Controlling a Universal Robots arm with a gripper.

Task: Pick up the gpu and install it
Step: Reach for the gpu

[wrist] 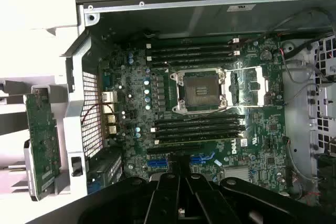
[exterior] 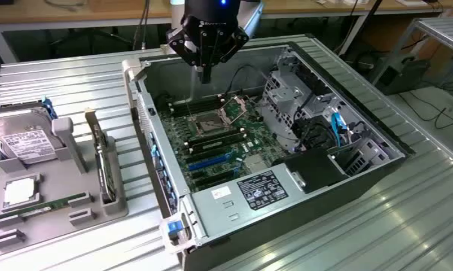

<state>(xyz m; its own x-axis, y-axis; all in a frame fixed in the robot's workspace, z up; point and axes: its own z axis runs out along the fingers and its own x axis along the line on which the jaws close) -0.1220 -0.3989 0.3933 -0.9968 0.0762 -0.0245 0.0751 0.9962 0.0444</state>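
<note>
Closest to the wrist lens, the gripper (wrist: 181,176) has its fingers pressed together on nothing and hangs over the far end of the open computer case (exterior: 145,113), above the motherboard (exterior: 220,132) and not over the card it must fetch. That gpu (exterior: 100,161) stands on edge in a slot of the grey holder tray (exterior: 30,231), just beside the case on the exterior view's left, apparently propped upright so its top edge is free to pinch. Room above the tray looks open, whereas the blue expansion slots (exterior: 206,164) lie deep between the case's perforated wall and the drive cage (exterior: 286,96) — a tighter approach, I judge.

Silver hard drive (exterior: 27,141), green memory stick (exterior: 45,206), grey tray (exterior: 91,218)
</note>
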